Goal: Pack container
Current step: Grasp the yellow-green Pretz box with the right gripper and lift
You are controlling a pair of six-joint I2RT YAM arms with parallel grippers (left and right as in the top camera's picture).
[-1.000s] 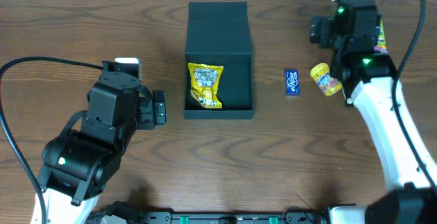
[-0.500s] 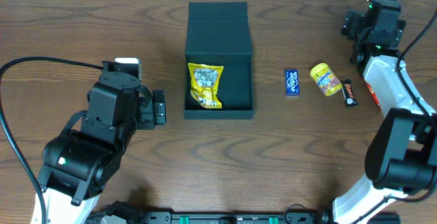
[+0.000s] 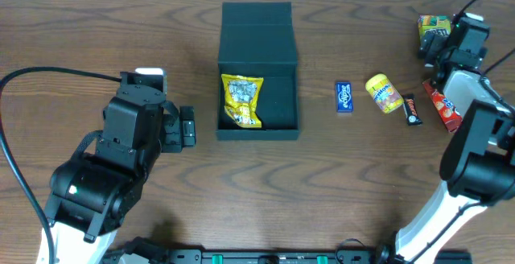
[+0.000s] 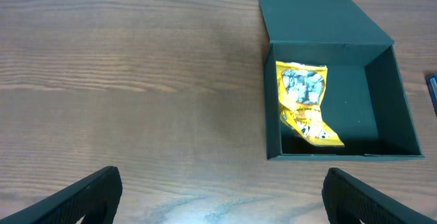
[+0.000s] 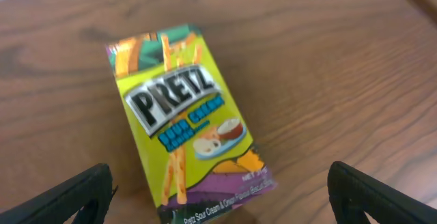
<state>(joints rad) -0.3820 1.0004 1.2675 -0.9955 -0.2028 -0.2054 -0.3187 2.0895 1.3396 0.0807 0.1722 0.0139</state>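
Table layout, read off the two grippers.
Left gripper [image 4: 222, 203]: the container [image 3: 258, 71] sits on the table [image 3: 362, 183] ahead of it and off to its right, apart from the fingers, with the flap lid lying flat beyond the far wall. A snack bag [image 4: 305, 102] lies inside, against the wall on the gripper's side. Right gripper [image 5: 222, 197]: a Pretz carton [image 5: 188, 121] lies flat on the table just ahead, in line with the gap between its fingers. Between this gripper and the container runs a loose row; going out from the container it holds a small flat pack [image 3: 344, 96], a round tub [image 3: 384, 92], a slim bar [image 3: 412, 109] and a flat packet [image 3: 445, 109] beside the right arm.
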